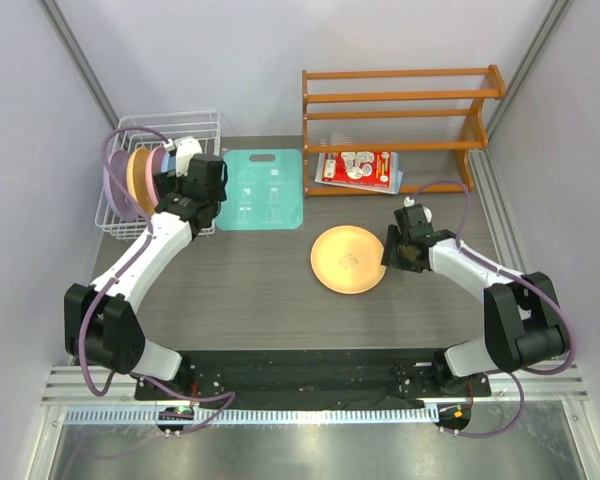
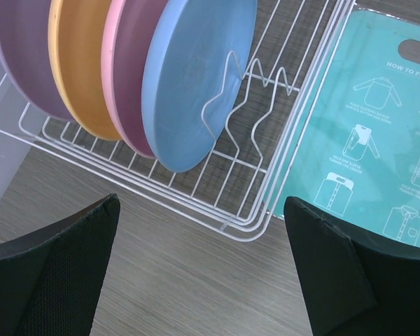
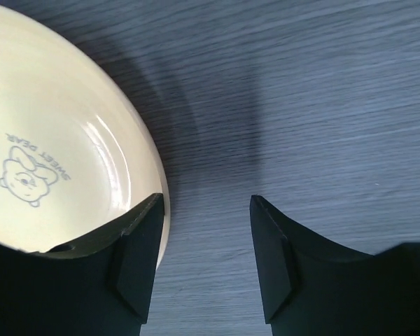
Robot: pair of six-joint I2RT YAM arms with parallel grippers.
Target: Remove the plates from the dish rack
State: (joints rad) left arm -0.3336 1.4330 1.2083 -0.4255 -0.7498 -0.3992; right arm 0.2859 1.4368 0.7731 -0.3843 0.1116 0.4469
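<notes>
Flat yellow plate (image 3: 63, 140), bear print inside, rim under one finger of right gripper (image 3: 206, 210), perhaps touching; jaws apart. Left gripper (image 2: 201, 210) spread before blue plate (image 2: 196, 84) in dish rack (image 2: 239, 234).

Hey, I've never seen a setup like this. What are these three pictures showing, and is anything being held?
These are two robot arms bolted to a table, each ending in a two-finger gripper. The wide picture looks down from above; the other two come from cameras on each wrist. The left gripper hangs open before a white wire dish rack holding on edge a lavender plate, an orange plate, a pink plate and a light blue plate. The right gripper is open at the rim of a yellow plate lying flat. Nearby: a teal board, an orange wooden shelf and a red-and-white packet. Nothing is held.
</notes>
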